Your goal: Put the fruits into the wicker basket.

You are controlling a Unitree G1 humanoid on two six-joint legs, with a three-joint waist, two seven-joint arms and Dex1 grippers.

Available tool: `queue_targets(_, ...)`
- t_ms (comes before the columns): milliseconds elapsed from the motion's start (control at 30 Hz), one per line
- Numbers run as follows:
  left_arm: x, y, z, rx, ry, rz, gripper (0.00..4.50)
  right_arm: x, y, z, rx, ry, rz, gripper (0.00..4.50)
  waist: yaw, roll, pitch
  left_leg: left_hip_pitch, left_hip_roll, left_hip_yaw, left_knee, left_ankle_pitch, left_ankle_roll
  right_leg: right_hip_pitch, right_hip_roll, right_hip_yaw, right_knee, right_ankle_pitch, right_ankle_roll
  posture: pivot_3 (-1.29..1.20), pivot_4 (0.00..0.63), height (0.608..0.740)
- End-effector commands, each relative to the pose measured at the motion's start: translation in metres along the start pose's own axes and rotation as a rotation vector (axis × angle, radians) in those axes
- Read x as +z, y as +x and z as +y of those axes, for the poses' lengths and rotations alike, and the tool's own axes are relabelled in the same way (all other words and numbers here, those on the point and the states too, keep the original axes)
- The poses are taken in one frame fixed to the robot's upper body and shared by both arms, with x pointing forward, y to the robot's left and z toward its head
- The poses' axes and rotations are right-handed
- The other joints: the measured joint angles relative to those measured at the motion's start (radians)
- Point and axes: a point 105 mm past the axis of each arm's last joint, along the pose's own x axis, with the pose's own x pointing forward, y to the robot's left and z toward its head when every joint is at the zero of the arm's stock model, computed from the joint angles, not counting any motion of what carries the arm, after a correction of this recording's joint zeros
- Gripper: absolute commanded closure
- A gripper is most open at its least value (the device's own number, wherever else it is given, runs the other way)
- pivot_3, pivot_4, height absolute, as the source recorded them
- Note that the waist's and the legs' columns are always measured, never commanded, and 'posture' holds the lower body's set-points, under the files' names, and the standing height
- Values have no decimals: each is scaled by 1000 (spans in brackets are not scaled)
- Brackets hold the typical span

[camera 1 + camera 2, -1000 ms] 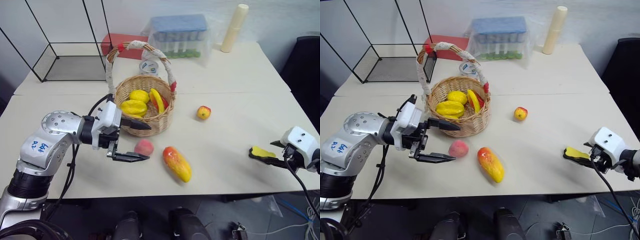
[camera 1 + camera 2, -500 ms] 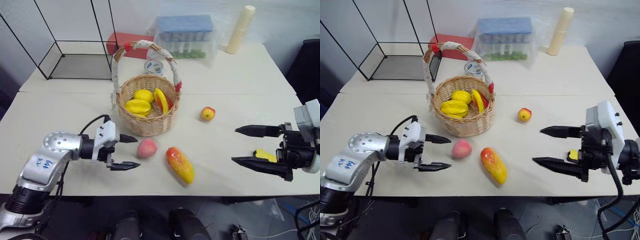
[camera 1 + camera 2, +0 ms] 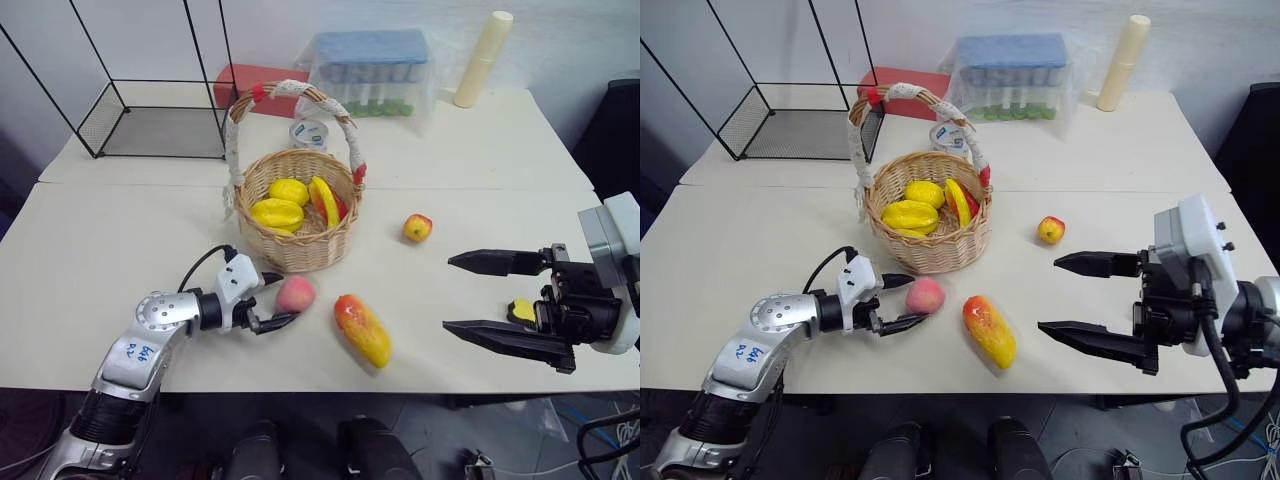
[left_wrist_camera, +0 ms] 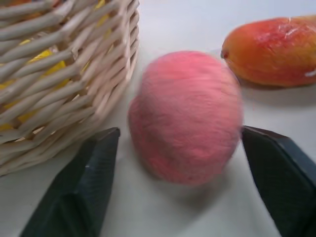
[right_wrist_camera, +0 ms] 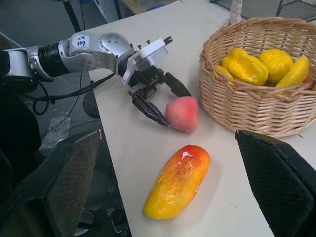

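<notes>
pink peach [image 3: 295, 294] between left hand's [image 3: 272, 300] parted fingers beside wicker basket [image 3: 297, 255]; right hand [image 3: 468, 296] wide open

Left hand [image 3: 276, 301] straddling peach [image 3: 296, 295] beside wicker basket [image 3: 300, 252], mango [image 3: 363, 329] nearby, right hand [image 3: 468, 295] spread wide

Between the matt black plastic fingers [image 4: 91, 190] of the left gripper [image 3: 275, 298]: peach [image 4: 186, 116], pink, matt, faintly fuzzy. Beside it, mango [image 5: 177, 180], smooth and glossy, with highlights as on plastic film. Behind the fingers, wicker basket [image 3: 300, 250], rough tan woven cane, handle wrapped in white cloth with red ends; inside, waxy yellow fruits [image 3: 276, 213]. Underneath, table [image 3: 100, 250], smooth matt off-white. On the right gripper [image 3: 483, 296], white plastic housing and finely textured black pads [image 5: 69, 182].
</notes>
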Motion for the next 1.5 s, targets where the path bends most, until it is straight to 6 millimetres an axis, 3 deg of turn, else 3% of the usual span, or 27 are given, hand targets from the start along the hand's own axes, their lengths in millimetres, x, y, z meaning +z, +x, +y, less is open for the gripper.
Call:
queue_targets(33,10,-4,0,-12,33,-26,1714,7,1,0,-1,-25,-22,0,0,0,0,0,0,0,0,0,0,0,0,0,0,0,0,0,150,740)
queue_targets(133,12,-8,-6,-59,23,-23,2295,10,2,-2,-11,-25,-35,0,0,0,0,0,0,0,0,0,0,0,0,0,0,0,0,0,150,740)
queue_targets(200,19,-13,-12,-102,21,-41,2295,10,2,-3,-17,-26,-34,0,0,0,0,0,0,0,0,0,0,0,0,0,0,0,0,0,150,740)
queue_targets(300,50,-36,-22,-224,-57,-153,2295,11,2,-5,-25,-24,-42,0,-1,0,0,0,0,0,0,0,-1,0,0,0,0,0,0,0,150,740)
queue_targets(433,106,-47,7,-146,-129,-327,2295,9,4,-15,-71,-37,-40,0,5,0,0,-2,0,-1,0,2,-2,-2,0,-2,1,0,0,0,150,740)
queue_targets(567,139,-30,49,90,-162,-343,2295,9,6,-18,-83,-38,-49,0,8,0,0,-1,-2,-3,1,2,-1,1,0,-2,-1,1,2,0,150,740)
queue_targets(800,130,-5,74,328,34,-168,2295,10,8,-22,-111,-50,-56,0,0,0,0,-4,-1,2,0,4,-7,-4,1,1,-2,2,3,0,150,740)
queue_targets(900,126,4,74,334,56,-144,1524,9,6,-26,-140,-68,-44,0,6,0,0,-7,0,1,0,5,-8,-7,1,1,-2,2,3,0,150,740)
queue_targets(1033,128,0,72,298,48,-157,362,10,6,-25,-142,-62,-47,0,7,0,0,-8,0,1,3,5,-7,-6,0,1,-2,2,3,0,150,740)
queue_targets(1100,133,-5,70,263,42,-186,362,8,6,-24,-143,-65,-37,0,7,0,0,-8,-1,1,3,5,-6,-6,0,1,-1,2,3,0,150,740)
queue_targets(1167,140,-10,63,194,39,-233,362,4,7,-26,-154,-71,-21,0,6,0,0,-8,0,1,3,6,-7,-6,0,0,-1,2,3,0,150,740)
queue_targets(1233,150,-24,38,8,55,-293,362,-10,12,-27,-166,-61,35,0,5,0,0,-7,0,1,2,6,-8,-6,1,0,0,2,3,0,150,740)
queue_targets(1333,148,-46,3,-243,159,-265,362,-32,21,-28,-173,-27,104,0,-3,0,0,-7,0,0,0,7,-9,-7,1,0,-1,2,3,0,150,740)
queue_targets(1500,132,-66,-5,-383,234,-102,362,-64,46,-25,-158,25,146,0,-3,0,0,-7,0,0,1,8,-9,-7,1,0,-1,1,2,0,150,740)
